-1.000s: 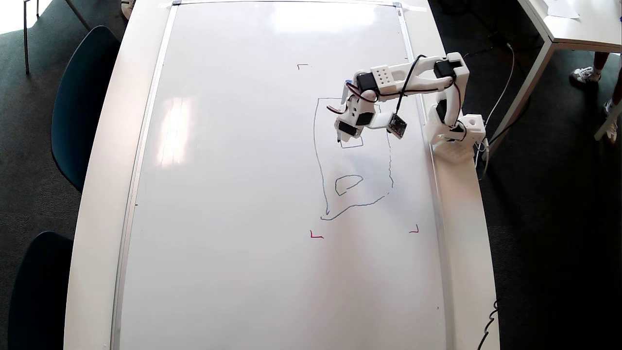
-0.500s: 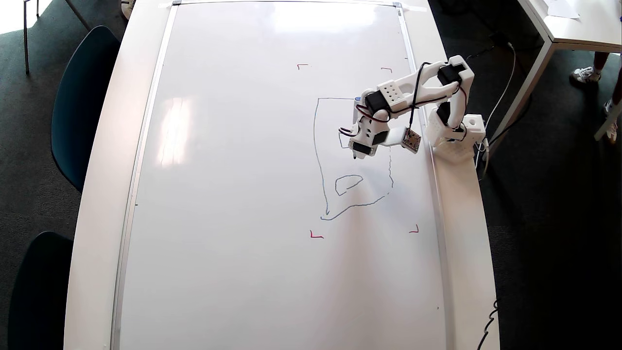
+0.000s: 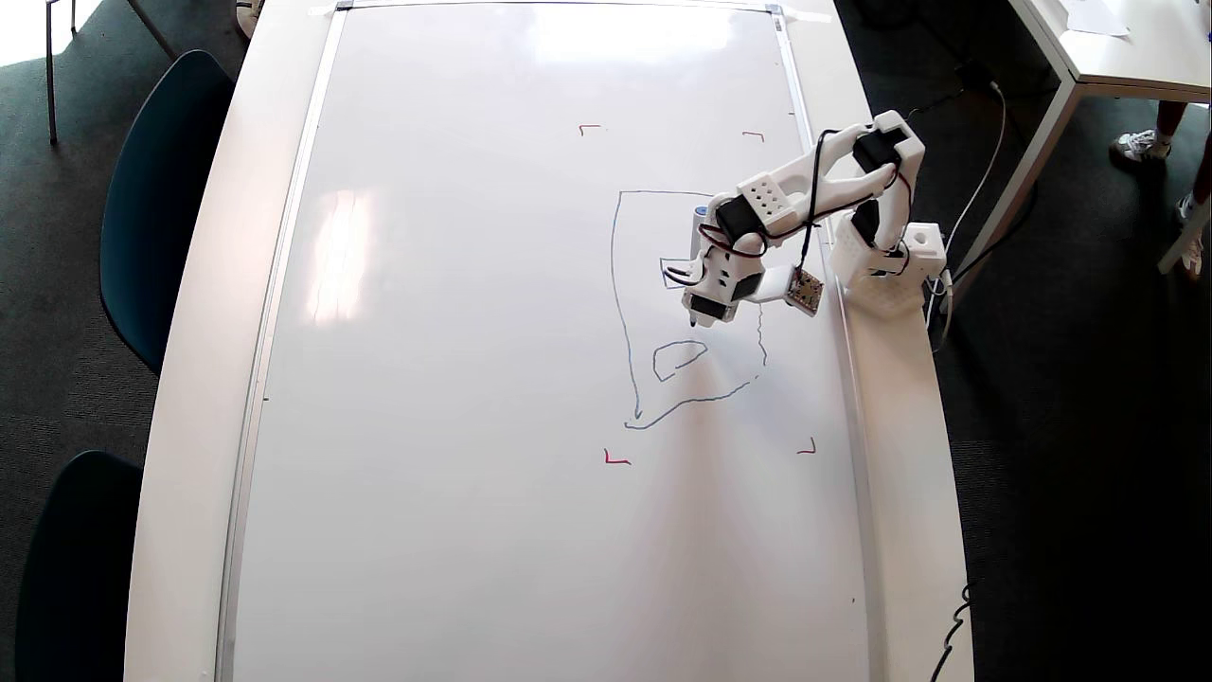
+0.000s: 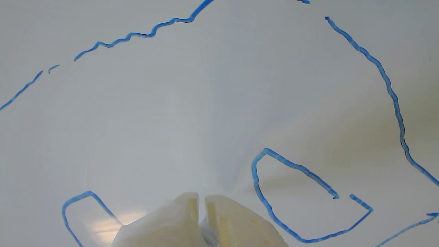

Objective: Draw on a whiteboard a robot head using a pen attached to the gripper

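In the overhead view the whiteboard point(image 3: 473, 379) fills most of the white table point(image 3: 189, 379), and the arm reaches onto it from its square base point(image 3: 890, 275) at about 3 o'clock on the board's edge. The gripper point(image 3: 696, 317) points down over the board inside the robot head point(image 3: 630, 379) drawing, near the outline's 1 o'clock part. The pen point(image 3: 699, 227) runs along the gripper, blue cap toward 12 o'clock and dark tip toward 6 o'clock, just above the small, not quite closed shape drawn in the lower part of the outline; whether the tip touches the board cannot be told. In the wrist view the gripper point(image 4: 201, 202) enters from 6 o'clock with its two pale fingers point(image 4: 185, 209) pressed nearly together, only a thin slit between them. Blue lines of the robot head point(image 4: 291, 236) lie from 9 to 11 o'clock and from 1 to 3 o'clock of it. Red corner marks point(image 3: 615, 459) frame the drawing area
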### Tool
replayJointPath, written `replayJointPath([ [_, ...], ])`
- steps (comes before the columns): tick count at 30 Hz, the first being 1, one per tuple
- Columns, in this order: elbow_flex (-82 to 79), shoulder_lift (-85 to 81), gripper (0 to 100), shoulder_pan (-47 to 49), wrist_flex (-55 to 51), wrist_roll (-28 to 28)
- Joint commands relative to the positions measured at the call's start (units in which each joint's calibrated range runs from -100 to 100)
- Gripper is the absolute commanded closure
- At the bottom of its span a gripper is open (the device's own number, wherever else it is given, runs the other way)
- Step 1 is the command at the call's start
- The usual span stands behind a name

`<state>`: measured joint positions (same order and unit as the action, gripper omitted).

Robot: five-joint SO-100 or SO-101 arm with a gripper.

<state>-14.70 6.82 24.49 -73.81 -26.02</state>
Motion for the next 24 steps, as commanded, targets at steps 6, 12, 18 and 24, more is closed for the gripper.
replayJointPath([
  [6,-0.3,-0.1,99,0.6,0.2,0.2],
  [12,-2.0,-0.1,99,0.6,0.2,0.2],
  [18,-2.2,0.0,99,2.0,0.2,0.2],
  [24,-2.6,0.4,99,2.1,0.5,0.2],
])
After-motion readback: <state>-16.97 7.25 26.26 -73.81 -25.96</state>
